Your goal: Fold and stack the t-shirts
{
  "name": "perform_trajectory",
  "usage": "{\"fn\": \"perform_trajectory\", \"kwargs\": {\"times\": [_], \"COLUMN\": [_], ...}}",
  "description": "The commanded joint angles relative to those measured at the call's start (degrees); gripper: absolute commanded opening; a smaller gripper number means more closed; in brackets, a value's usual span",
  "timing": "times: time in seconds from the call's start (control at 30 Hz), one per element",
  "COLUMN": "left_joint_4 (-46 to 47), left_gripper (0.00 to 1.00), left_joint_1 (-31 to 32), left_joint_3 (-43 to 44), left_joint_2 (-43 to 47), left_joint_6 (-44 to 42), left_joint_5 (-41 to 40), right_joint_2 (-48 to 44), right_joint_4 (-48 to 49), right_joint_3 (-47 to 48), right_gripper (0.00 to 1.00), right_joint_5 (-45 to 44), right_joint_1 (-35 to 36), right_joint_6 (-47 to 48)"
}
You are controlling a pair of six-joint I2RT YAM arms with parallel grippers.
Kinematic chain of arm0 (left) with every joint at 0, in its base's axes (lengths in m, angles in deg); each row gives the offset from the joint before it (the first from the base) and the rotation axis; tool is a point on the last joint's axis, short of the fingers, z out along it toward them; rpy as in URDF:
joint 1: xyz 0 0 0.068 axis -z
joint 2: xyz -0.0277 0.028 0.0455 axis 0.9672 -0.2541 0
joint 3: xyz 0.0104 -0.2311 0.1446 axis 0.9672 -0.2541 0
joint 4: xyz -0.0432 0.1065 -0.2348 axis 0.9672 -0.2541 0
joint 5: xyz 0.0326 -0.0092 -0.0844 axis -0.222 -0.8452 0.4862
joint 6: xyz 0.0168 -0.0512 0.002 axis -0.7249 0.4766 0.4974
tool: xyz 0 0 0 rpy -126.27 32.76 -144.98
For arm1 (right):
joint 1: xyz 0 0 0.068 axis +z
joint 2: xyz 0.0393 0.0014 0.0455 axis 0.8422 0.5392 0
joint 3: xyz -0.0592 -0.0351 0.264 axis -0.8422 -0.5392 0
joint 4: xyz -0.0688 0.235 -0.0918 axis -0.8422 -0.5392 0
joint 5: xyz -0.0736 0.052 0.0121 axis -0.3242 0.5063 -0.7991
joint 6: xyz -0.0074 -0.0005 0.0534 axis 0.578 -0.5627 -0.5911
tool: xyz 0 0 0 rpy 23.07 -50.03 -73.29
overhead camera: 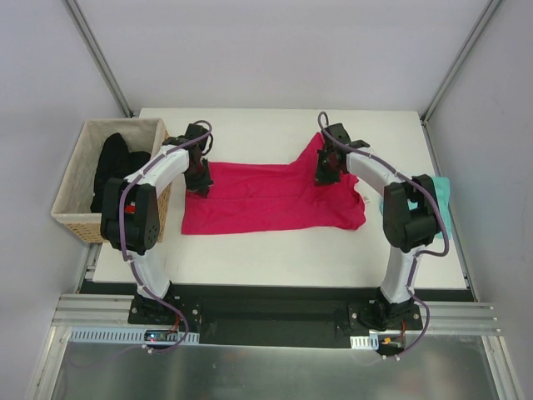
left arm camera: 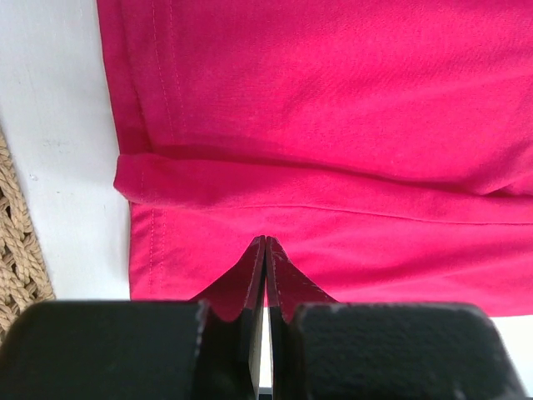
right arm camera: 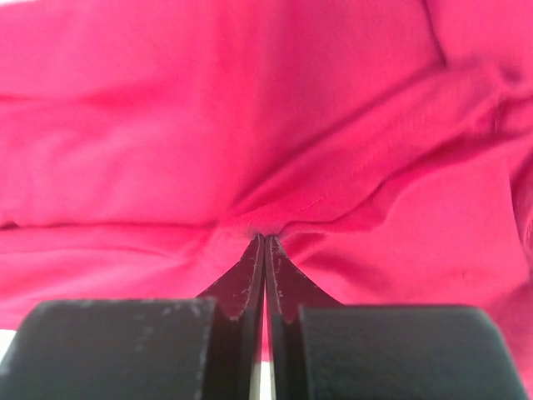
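The pink shirt lies spread across mid-frame on the table. The left gripper is closed tight, above its left end. The right gripper is closed too, pinching its right part. The teal shirt sits at the right edge.

Soft matt magenta cloth shirt, coarse woven basket, smooth white table.

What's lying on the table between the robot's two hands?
The pink t-shirt lies spread out between the left gripper and the right gripper. The right gripper pinches it. The top view shows this best.
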Motion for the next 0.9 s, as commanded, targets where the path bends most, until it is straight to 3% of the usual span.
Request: {"fn": "perform_trajectory", "kwargs": {"times": [0.0,0.1,0.2,0.3,0.4,0.77,0.87], "left_joint_4": [-1.5,-1.6,-1.6,-1.5,-1.5,-1.7,-1.6], "left_gripper": [0.0,0.0,0.0,0.0,0.0,0.0,0.0], "left_joint_1": [0.1,0.1,0.1,0.2,0.1,0.1,0.1], "left_joint_3": [1.4,1.4,1.5,1.8,1.9,1.4,0.9], "left_joint_2": [0.2,0.2,0.2,0.2,0.1,1.3,2.2], "left_joint_6": [-0.8,-0.8,-0.8,-0.9,-0.9,-0.7,-0.5], "left_joint_5": [-1.2,-1.2,-1.2,-1.3,-1.2,-1.1,-1.3], "right_joint_2": [3.5,5.7,7.9,8.5,8.4,0.4,-3.5], "right_joint_4": [-3.4,-5.2,-6.2,-6.3,-6.5,-7.6,-6.3], "right_joint_3": [6.9,10.6,12.3,12.5,12.5,14.0,10.3], "right_gripper": [0.01,0.05,0.28,0.38,0.43,0.45,0.44], "right_joint_5": [0.3,0.7,0.9,1.5,1.6,-5.5,-8.3], "right_joint_1": [-0.1,-0.1,-0.1,-0.2,-0.3,-1.4,-1.4], "right_joint_6": [2.7,3.3,3.6,4.3,4.4,7.4,7.2]}}
